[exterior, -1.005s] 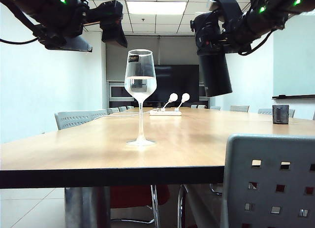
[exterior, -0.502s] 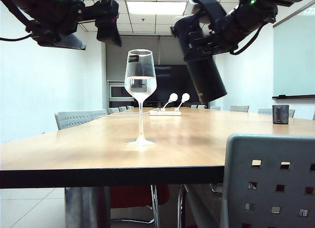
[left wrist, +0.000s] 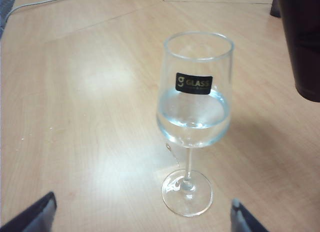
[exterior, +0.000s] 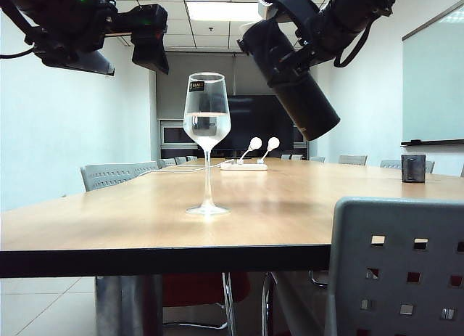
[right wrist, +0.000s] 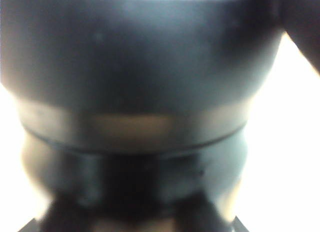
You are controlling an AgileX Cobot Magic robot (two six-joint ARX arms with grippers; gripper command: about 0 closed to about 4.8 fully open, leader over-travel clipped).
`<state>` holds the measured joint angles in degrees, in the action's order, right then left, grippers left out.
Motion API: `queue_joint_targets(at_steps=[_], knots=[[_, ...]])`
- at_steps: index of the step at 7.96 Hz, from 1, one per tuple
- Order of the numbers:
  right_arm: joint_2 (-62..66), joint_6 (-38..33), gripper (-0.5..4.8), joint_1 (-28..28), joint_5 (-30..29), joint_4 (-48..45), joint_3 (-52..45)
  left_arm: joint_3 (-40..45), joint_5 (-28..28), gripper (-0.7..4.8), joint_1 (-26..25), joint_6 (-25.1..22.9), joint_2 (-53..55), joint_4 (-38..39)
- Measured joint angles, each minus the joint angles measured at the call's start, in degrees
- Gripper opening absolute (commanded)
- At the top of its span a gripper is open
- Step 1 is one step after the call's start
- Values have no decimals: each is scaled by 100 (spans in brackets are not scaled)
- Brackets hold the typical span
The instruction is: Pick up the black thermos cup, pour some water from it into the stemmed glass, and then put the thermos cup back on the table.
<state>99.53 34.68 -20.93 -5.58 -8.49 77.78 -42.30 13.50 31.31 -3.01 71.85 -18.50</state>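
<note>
Two hands hover high over a wide, mostly bare tabletop [exterior: 130, 220], one carrying the flask.

Near the dark front edge, the stemmed glass [exterior: 207, 140] stands upright, partly filled, its black label reading "GLASS". Above and left, the left hand [exterior: 148, 42] hangs spread open. Right of the glass, the right hand [exterior: 279, 42] grips the black thermos cup [exterior: 304, 104], tilted, top toward the glass, base down-right. Farther back sit a small dark cup [exterior: 413, 168] and a white power strip.
</note>
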Motion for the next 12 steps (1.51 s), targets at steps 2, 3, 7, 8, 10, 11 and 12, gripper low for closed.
queue_joint_targets(at_steps=[2, 3, 7, 8, 10, 11, 12], knots=[[2, 413, 184, -101, 46, 153, 15, -4, -11, 479, 0, 0, 0, -9], [2, 728, 184, -186, 52, 149, 17, -13, -181, 479, 2, 0, 0, -190], [273, 1128, 183, -184, 85, -101, 457, -13, -308, 479, 2, 0, 2, -186], [599, 1327, 183, -186, 105, 2, 745, -13, -321, 479, 2, 0, 2, -179], [597, 2205, 183, -181, 306, 160, 745, -13, -323, 479, 2, 2, 2, 22], [597, 2223, 183, -181, 341, 164, 745, -13, -323, 479, 2, 0, 2, 35], [597, 2900, 183, -184, 435, 164, 745, -13, -323, 479, 0, 0, 2, 168]])
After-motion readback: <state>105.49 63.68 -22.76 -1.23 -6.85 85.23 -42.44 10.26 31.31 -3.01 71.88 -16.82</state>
